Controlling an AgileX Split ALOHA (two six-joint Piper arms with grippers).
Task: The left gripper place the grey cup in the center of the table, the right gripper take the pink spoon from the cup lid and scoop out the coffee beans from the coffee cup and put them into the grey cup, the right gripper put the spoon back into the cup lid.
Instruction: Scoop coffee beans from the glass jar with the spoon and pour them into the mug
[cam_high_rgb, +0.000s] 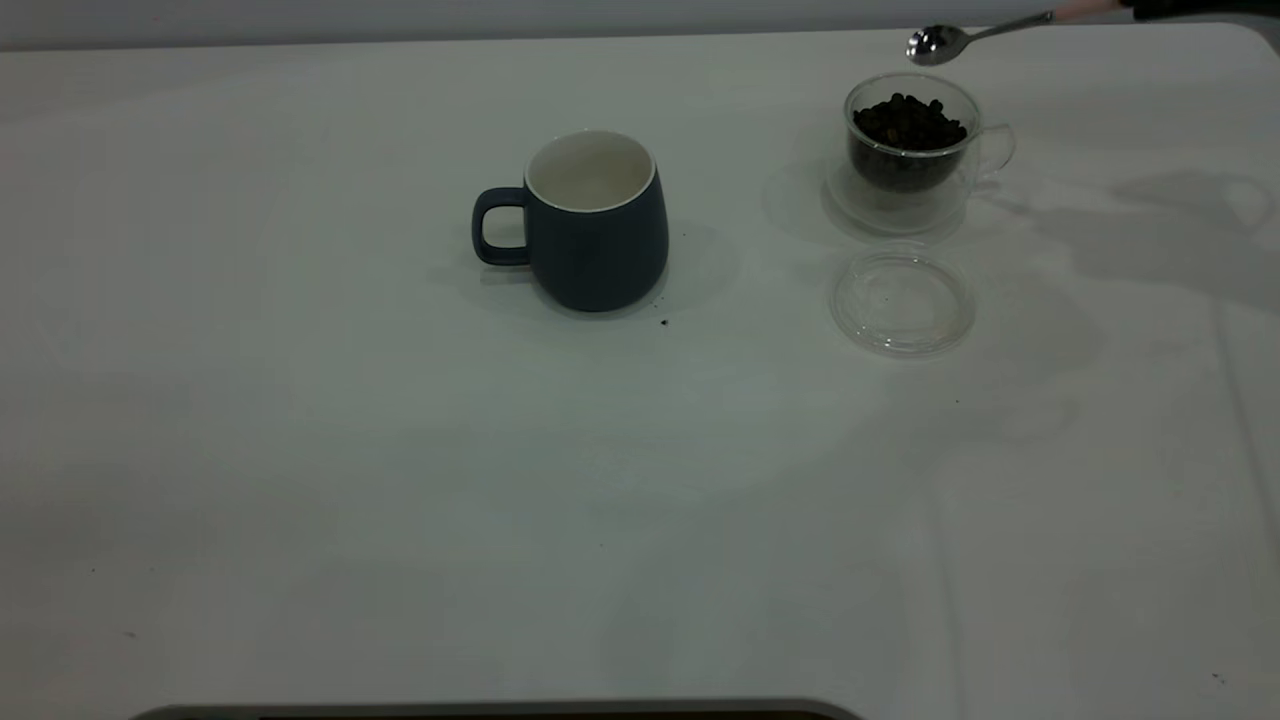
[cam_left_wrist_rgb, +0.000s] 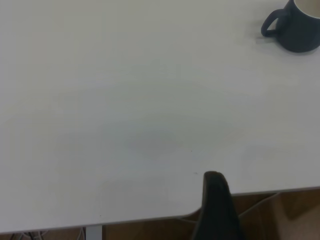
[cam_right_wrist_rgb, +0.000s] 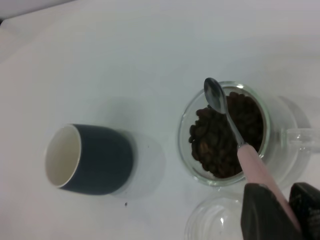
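The grey cup (cam_high_rgb: 595, 225) stands upright and empty near the middle of the table (cam_high_rgb: 300, 450), handle to the left. The coffee cup (cam_high_rgb: 880, 190), heaped with coffee beans (cam_high_rgb: 908, 125), stands at the back right. The cup lid (cam_high_rgb: 903, 300) lies empty just in front of it. My right gripper (cam_high_rgb: 1140, 10) is shut on the pink handle of the pink spoon (cam_high_rgb: 940, 43). The spoon's empty bowl hovers above the coffee cup's far rim. The right wrist view shows the gripper (cam_right_wrist_rgb: 287, 210), spoon (cam_right_wrist_rgb: 215, 95), beans (cam_right_wrist_rgb: 210, 145), grey cup (cam_right_wrist_rgb: 90, 160) and lid (cam_right_wrist_rgb: 215, 222). My left gripper (cam_left_wrist_rgb: 216, 215) is at a table edge, far from the grey cup (cam_left_wrist_rgb: 295, 30).
A few dark specks lie on the table beside the grey cup (cam_high_rgb: 664, 322). The table's rounded back right corner is close to the right arm. Below the table edge the left wrist view shows a brown floor (cam_left_wrist_rgb: 290, 215).
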